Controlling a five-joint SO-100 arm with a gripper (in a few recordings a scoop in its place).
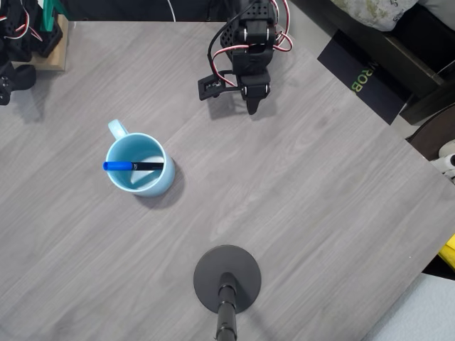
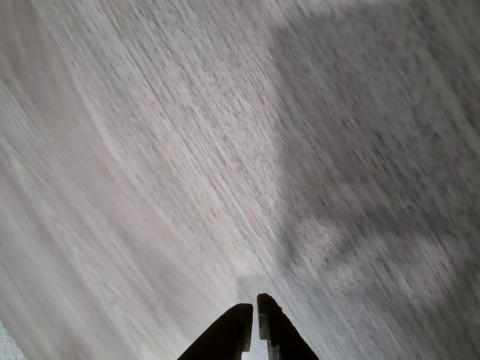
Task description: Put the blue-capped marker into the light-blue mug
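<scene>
The blue-capped marker (image 1: 133,165) lies across the inside of the light-blue mug (image 1: 140,165), toward the left edge of the grey wood-grain tabletop (image 1: 306,199). A round black stand base (image 1: 227,278) sits near the front edge. The gripper (image 1: 253,106) hangs near the back edge, jaws nearly together and holding nothing.

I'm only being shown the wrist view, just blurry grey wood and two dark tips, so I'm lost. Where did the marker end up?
Observer: The blue-capped marker lies across the rim of the light-blue mug, cap toward the left in the overhead view.
Operator: Is the arm near it?
Observer: No, the gripper sits by the table's far edge, apart from the mug.
Operator: Anything else on the table?
Observer: A round black stand base near the bottom edge.
</scene>
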